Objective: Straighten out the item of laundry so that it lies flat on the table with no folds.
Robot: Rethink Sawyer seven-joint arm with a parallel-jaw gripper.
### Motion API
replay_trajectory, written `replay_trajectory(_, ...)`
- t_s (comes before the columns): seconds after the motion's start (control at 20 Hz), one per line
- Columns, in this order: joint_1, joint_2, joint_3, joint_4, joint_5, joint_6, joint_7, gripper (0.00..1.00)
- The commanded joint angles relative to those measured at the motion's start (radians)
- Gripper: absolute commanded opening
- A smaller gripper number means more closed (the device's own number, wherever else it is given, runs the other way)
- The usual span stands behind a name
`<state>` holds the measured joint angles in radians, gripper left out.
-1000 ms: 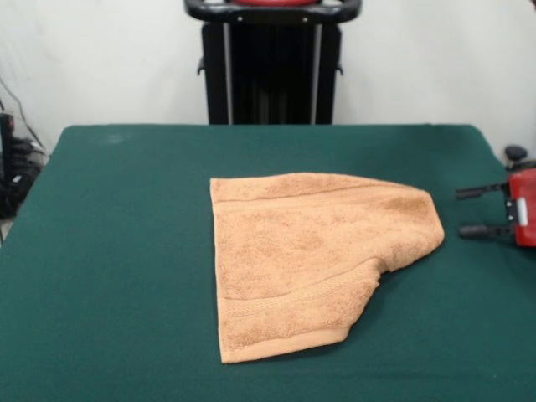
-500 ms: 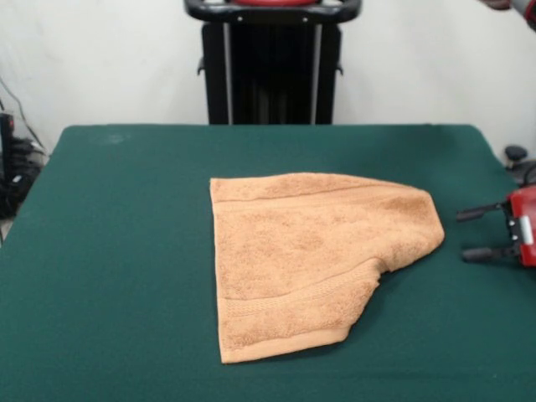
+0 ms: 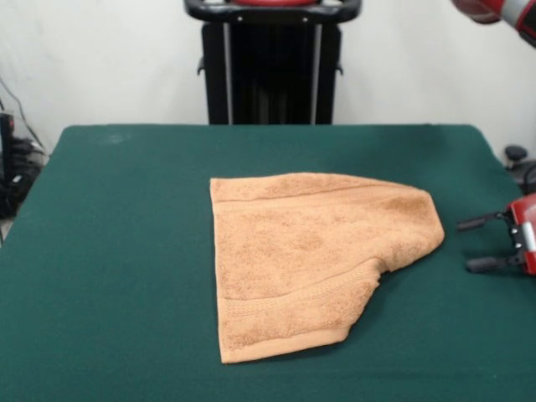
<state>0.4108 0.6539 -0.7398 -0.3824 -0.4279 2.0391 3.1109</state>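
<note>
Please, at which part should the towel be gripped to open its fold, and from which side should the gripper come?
Probably the rounded folded end of the towel, at the picture's right. That side is doubled over, while the left edge lies straight and flat. The gripper waits just right of it, jaws open and pointing toward it, so coming in from the right, low over the table, looks shortest.

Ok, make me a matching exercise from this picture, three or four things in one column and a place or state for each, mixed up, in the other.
Things:
1. light orange-tan terry-cloth towel
2. large table covered in dark green cloth
3. robot's red and black hand
4. black pedestal

Places or states:
A. open, at the picture's right edge, clear of the cloth
B. beyond the table's far edge
C. lying partly folded, right side tucked under
D. under everything else

Pairs: 1-C, 2-D, 3-A, 4-B
</note>
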Motion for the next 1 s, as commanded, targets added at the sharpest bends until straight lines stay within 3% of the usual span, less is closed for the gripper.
replay_trajectory(0.05, -0.028, 0.208, -0.015, 0.061, -0.007, -0.235, 0.324, 1.0)
replay_trajectory(0.4, -0.018, 0.202, -0.017, 0.093, -0.043, -0.285, 0.237, 1.0)
replay_trajectory(0.7, 0.015, 0.17, 0.005, 0.187, -0.096, -0.381, 0.171, 1.0)
replay_trajectory(0.85, 0.039, 0.149, 0.033, 0.243, -0.129, -0.391, 0.238, 1.0)
replay_trajectory(1.0, 0.066, 0.13, 0.054, 0.308, -0.196, -0.407, 0.406, 1.0)
